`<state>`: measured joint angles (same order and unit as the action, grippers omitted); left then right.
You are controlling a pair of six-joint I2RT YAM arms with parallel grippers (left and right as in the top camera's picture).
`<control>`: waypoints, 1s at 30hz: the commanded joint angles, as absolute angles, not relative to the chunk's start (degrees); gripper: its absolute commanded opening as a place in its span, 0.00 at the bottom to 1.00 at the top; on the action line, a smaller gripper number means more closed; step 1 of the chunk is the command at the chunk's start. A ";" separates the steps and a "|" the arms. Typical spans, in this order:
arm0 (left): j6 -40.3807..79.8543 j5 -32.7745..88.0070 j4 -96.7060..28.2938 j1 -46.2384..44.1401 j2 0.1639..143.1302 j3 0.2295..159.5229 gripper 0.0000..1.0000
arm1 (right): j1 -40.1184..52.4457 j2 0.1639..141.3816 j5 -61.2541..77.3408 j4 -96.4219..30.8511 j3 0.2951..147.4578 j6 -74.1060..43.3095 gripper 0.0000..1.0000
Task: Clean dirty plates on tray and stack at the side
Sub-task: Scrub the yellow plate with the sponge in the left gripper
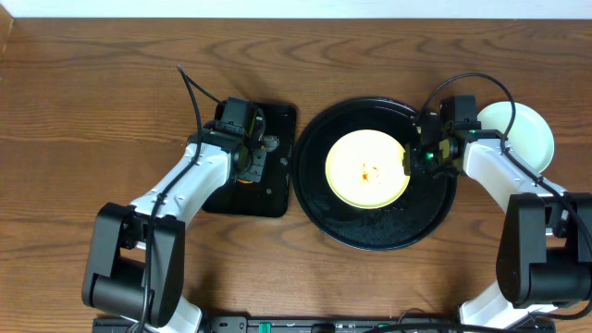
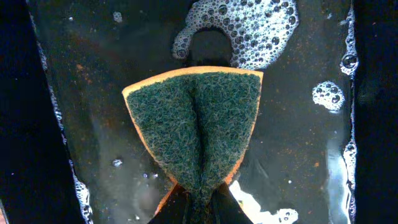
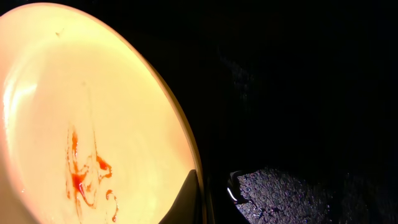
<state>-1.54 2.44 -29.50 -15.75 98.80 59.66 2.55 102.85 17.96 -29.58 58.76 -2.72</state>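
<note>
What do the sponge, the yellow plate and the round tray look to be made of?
The sponge looks like a green fibrous scouring layer on orange foam, wet. The yellow plate is smooth and glossy, ceramic or melamine, hard to tell; sauce streaks sit on its surface. The round tray is glossy black, probably plastic, with highlights.

Elbows bent, both wrists angle inward: the left gripper (image 2: pixel 198 206) points down, fingers clamped on a sponge (image 2: pixel 196 121), while the right gripper (image 1: pixel 410 159) pinches the yellow plate (image 1: pixel 368 168) at its rim.
</note>
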 commanded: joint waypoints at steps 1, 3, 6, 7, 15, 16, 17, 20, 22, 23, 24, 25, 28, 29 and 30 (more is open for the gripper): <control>-1.87 2.13 -29.50 -15.55 98.39 59.90 0.08 | 2.98 102.56 17.80 -29.65 59.18 -2.04 0.01; -1.87 2.13 -29.30 -15.55 98.37 59.90 0.08 | 2.98 102.56 17.82 -29.69 59.20 -2.07 0.01; -1.37 2.26 -29.08 -15.57 97.23 60.88 0.07 | 3.01 102.54 17.82 -29.80 59.20 -2.07 0.01; -1.21 2.83 -29.02 -15.62 96.53 61.39 0.08 | 2.98 102.56 17.82 -29.80 59.20 -2.07 0.01; 4.36 13.61 -16.14 -20.18 89.78 63.35 0.07 | 3.84 102.56 19.16 -30.72 59.18 -2.17 0.01; 5.63 13.78 -14.63 -21.28 89.82 63.33 0.08 | 4.32 102.56 19.11 -30.92 59.18 -2.61 0.01; 6.61 13.78 -13.50 -22.50 90.11 63.33 0.07 | 4.80 102.56 19.07 -31.11 59.20 -2.98 0.01; 8.99 13.80 -11.38 -27.22 91.64 63.33 0.07 | 6.46 102.56 19.09 -31.55 59.20 -5.04 0.01; 9.15 13.78 -10.68 -30.63 93.27 63.33 0.07 | 7.35 102.56 19.07 -31.66 59.18 -6.26 0.01; 9.15 13.76 -10.48 -32.08 94.08 63.33 0.07 | 7.77 102.54 19.05 -31.73 59.20 -6.94 0.01; 9.15 13.76 -10.26 -33.87 95.22 63.33 0.07 | 8.10 102.56 19.05 -31.73 59.18 -7.51 0.01; 9.13 13.72 -10.11 -35.31 96.25 63.33 0.08 | 8.38 102.56 18.92 -31.75 59.18 -8.01 0.01; 9.34 13.72 -9.87 -39.13 99.74 63.33 0.08 | 9.21 102.56 18.00 -31.79 59.18 -9.58 0.01; 10.41 13.72 -9.67 -40.25 101.01 63.33 0.08 | 9.39 102.56 17.91 -31.77 59.18 -9.85 0.01; 11.86 13.76 -9.28 -41.21 102.24 63.33 0.08 | 9.50 102.56 17.96 -31.77 59.20 -9.85 0.01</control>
